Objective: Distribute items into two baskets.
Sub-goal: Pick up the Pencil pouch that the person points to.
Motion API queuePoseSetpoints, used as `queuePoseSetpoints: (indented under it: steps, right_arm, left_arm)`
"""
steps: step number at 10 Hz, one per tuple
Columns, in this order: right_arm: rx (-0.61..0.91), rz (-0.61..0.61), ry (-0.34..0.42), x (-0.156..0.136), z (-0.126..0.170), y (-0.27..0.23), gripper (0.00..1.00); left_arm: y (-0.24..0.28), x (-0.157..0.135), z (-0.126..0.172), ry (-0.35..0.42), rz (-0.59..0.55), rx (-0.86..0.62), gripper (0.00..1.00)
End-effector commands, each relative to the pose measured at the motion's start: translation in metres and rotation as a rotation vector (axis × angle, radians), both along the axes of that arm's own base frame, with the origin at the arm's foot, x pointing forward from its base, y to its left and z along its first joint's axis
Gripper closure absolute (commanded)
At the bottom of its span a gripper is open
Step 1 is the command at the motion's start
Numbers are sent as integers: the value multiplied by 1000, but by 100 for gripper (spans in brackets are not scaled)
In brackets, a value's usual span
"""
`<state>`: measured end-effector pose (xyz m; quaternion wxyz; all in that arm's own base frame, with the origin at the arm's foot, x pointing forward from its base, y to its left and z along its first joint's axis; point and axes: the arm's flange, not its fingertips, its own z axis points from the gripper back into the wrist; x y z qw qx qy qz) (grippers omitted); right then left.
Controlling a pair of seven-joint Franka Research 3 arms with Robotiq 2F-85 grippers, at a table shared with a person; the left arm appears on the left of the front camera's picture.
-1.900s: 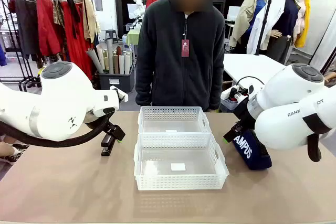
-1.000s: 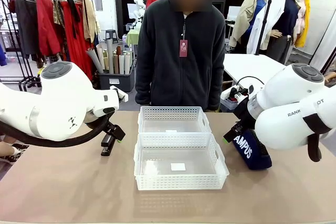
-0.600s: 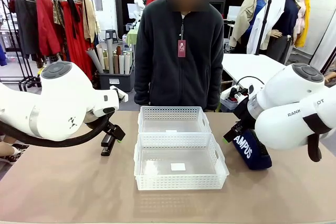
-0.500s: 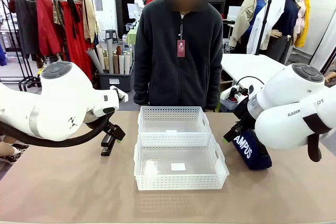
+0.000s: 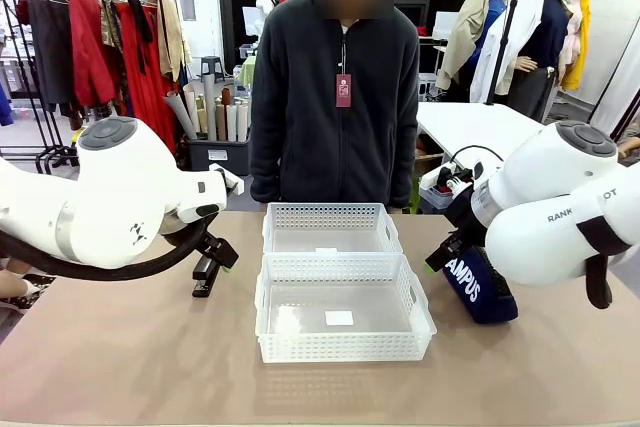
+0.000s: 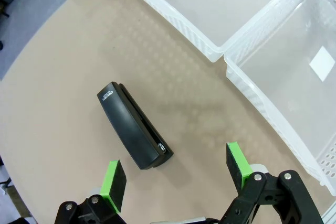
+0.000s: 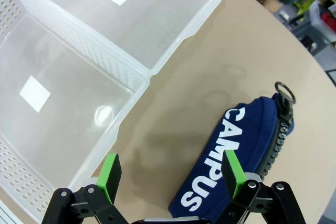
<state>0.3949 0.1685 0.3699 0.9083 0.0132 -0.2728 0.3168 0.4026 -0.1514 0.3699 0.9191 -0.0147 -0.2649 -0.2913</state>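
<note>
Two white lattice baskets sit end to end mid-table, the far one [image 5: 330, 228] and the near one [image 5: 343, 309], each with only a white label inside. A black stapler [image 5: 207, 275] lies on the table left of them; my left gripper [image 6: 176, 181] hovers open just above it, the stapler [image 6: 134, 126] lying partly between the green pads. At the right lies the navy "CAMPUS" pouch [image 5: 477, 287]. My right gripper [image 7: 169, 173] hangs open over the pouch [image 7: 236, 153], beside the basket's [image 7: 135, 88] wall.
A person in a dark fleece [image 5: 335, 97] stands at the far edge behind the baskets, hands down at the sides. Bare brown table [image 5: 130, 357] stretches along the near side. Clothes racks stand behind.
The person has shifted slightly to the left. Both arms, the stapler, the pouch and the baskets have stayed where they were.
</note>
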Motion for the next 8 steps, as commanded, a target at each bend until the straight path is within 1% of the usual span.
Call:
queuePoseSetpoints:
  steps: [1,3,5,6,7,8]
  right_arm:
    - [50,-11,44,1,7,4,0]
    - [87,2,49,-1,27,8,0]
    - [115,10,83,-1,54,7,0]
    - [158,13,166,-3,67,7,0]
    - [190,13,226,-3,83,2,0]
    - [250,18,285,-5,96,1,0]
  left_arm:
    - [7,-5,12,38,-9,-7,0]
    - [10,-10,24,62,9,-2,0]
    - [4,-11,50,72,6,-38,0]
    - [7,-12,60,91,-4,-53,0]
    - [2,-14,73,104,-6,-81,0]
    - [7,-14,89,138,-45,-132,0]
